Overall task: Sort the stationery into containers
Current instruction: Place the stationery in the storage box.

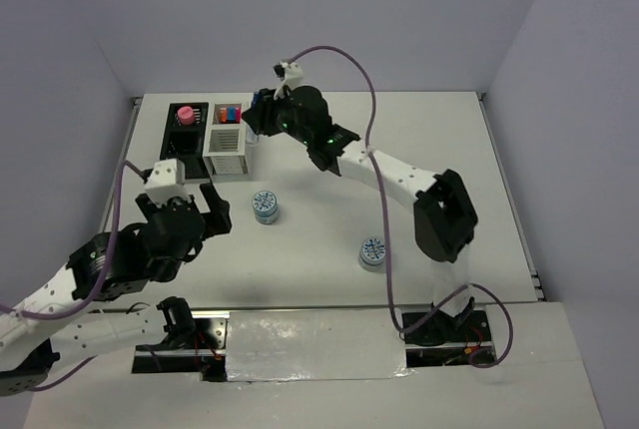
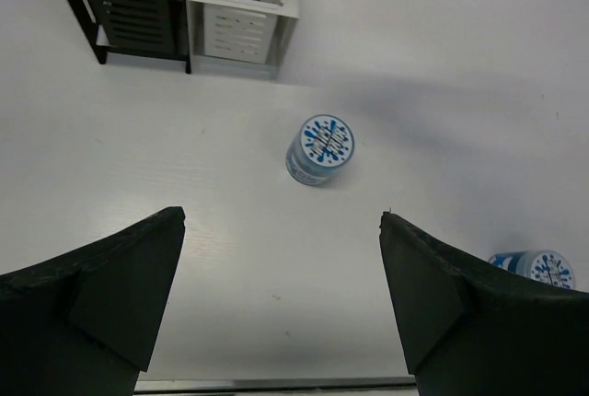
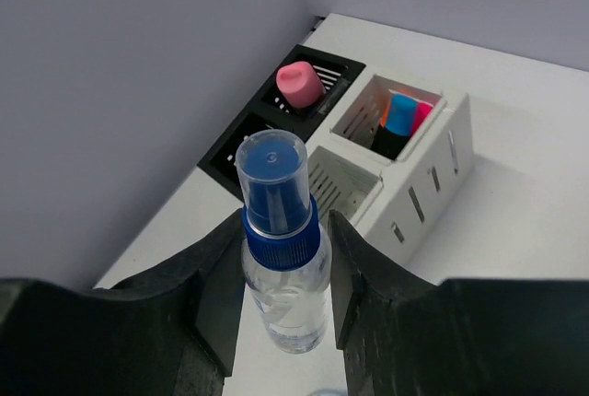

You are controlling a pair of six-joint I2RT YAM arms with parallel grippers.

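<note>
The white worktop (image 1: 449, 140) lies between pale walls. Nearest, the left claw (image 2: 282, 216) stands wide and empty, and a patterned tin (image 2: 319, 149) sits upright just ahead of it, so this arm is the closer one for the tin. Farther back, the right claw (image 3: 281, 262) grips the blue-capped tube (image 3: 279, 221) with its long axis vertical. The tube is just beside the right wall of the white box (image 3: 433, 184), which is joined to the black box (image 1: 185, 145) on its other side.

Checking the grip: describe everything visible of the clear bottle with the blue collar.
The small clear plastic bottle has a blue spray collar under a transparent overcap. It is upright, pinched at its shoulder between the fingers of the right gripper, beside the white slatted box. Its base is clear of the table.
</note>
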